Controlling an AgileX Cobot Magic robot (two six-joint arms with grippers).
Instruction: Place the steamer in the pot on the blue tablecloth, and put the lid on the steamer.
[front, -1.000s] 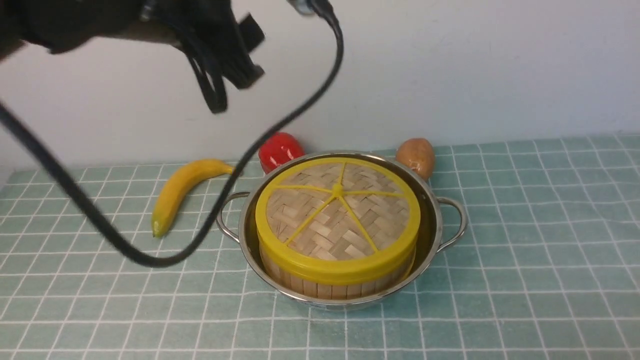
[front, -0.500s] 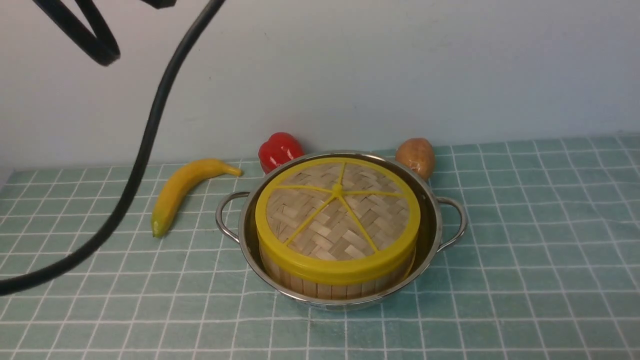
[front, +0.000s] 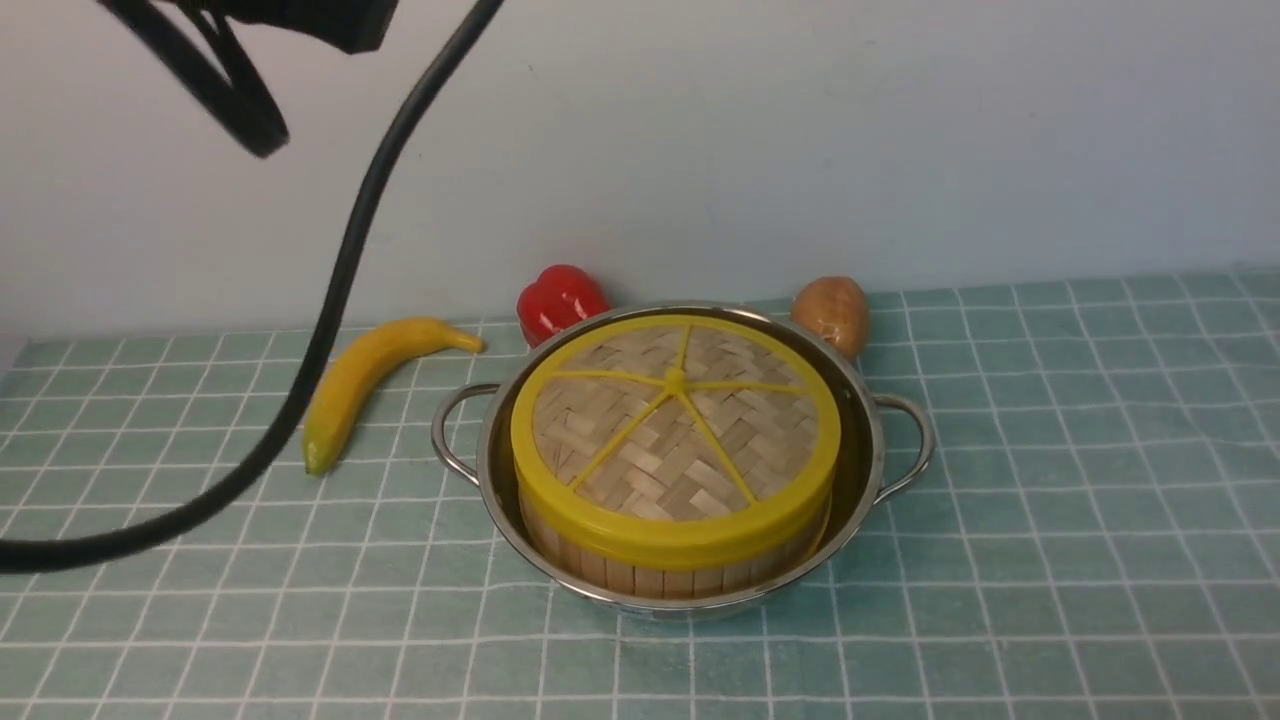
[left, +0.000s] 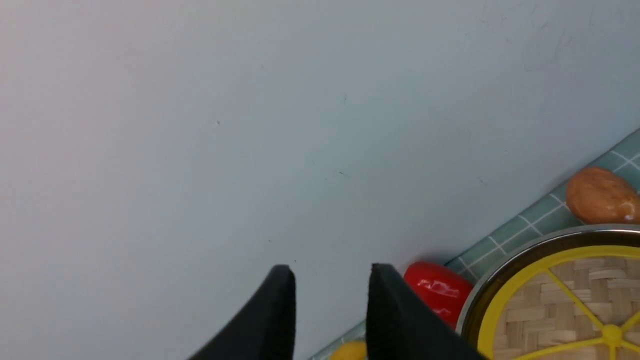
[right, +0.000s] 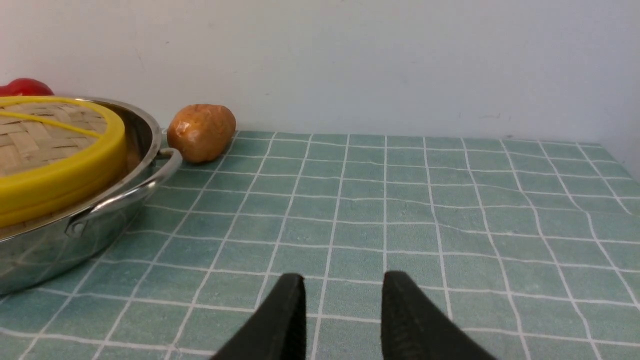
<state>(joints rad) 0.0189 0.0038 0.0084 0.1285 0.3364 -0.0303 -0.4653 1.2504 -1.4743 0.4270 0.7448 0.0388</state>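
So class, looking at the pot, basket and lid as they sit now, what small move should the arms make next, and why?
Probably just draw the left gripper back to rest. The lid already sits flat on the steamer, which stands inside the pot on the tablecloth; both sets of jaws hold nothing.

front: faces wall | wrists: left high, right low, wallward | shared: pot (front: 860, 480), potato (right: 201, 132)

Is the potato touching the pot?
Cannot tell. In the front view the potato sits right behind the pot rim; no view shows a gap or contact plainly.
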